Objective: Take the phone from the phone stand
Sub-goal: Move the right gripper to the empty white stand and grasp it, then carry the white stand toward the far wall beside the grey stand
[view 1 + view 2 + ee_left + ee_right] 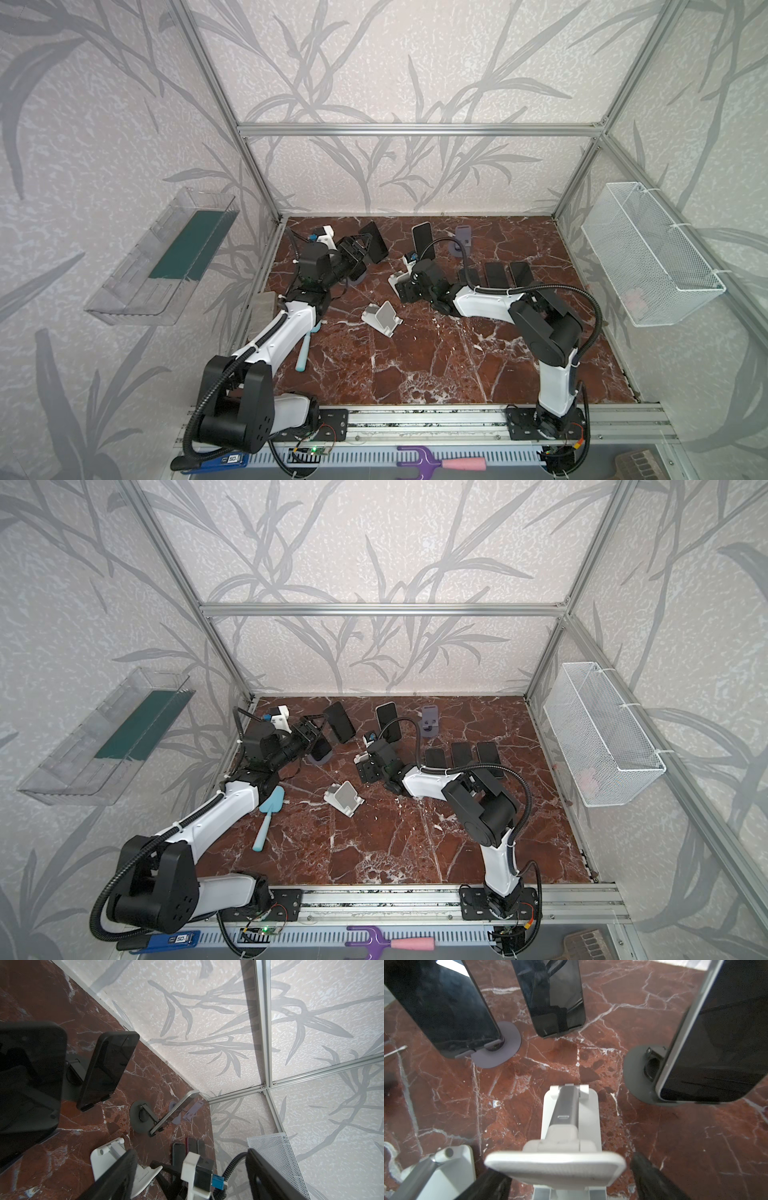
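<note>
Three dark phones stand upright on stands at the back of the marble table. One phone (442, 1007) leans on a stand with a grey round base (506, 1047), a second phone (376, 244) stands behind it, and a silver-edged phone (424, 241) rests on a dark round stand (637, 1076). My left gripper (360, 248) (190, 1159) hangs open beside the first two phones, nothing between its fingers. My right gripper (400, 289) (564, 1167) is open, its fingers (652, 1178) either side of an empty white stand's plate (556, 1165), with a gap showing.
Another white stand (384, 318) lies mid-table. An empty lilac stand (463, 239) is at the back. Three phones (498, 272) lie flat on the right. A blue trowel (268, 812) lies under the left arm. A wire basket (648, 253) and a clear bin (166, 257) hang on the side walls.
</note>
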